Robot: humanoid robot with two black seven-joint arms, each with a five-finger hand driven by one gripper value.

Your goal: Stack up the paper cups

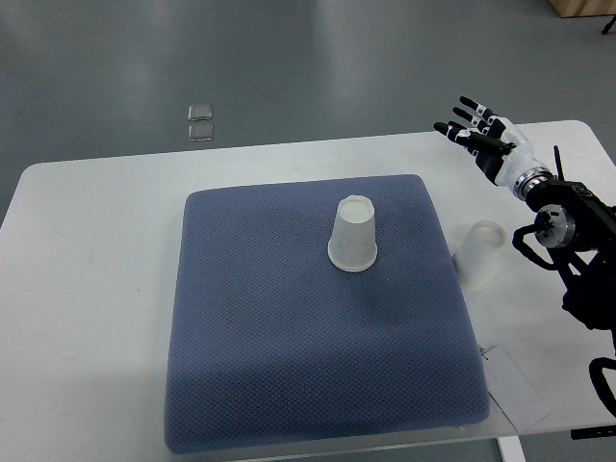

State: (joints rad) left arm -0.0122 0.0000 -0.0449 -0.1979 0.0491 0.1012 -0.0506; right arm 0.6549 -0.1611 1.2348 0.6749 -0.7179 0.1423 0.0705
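Observation:
A white paper cup (353,234) stands upside down on the blue mat (279,346), near the mat's upper middle. A second white cup (478,254) stands upside down on the white table (87,250), just off the mat's right edge. My right hand (476,135) is raised above the table's far right, up and right of both cups, with its fingers spread and holding nothing. It is well apart from the cups. My left arm is out of view.
A white paper tag (515,385) lies on the table by the mat's lower right corner. Two small clear squares (201,122) lie on the grey floor beyond the table's far edge. The right arm's black links (577,241) hang over the table's right edge.

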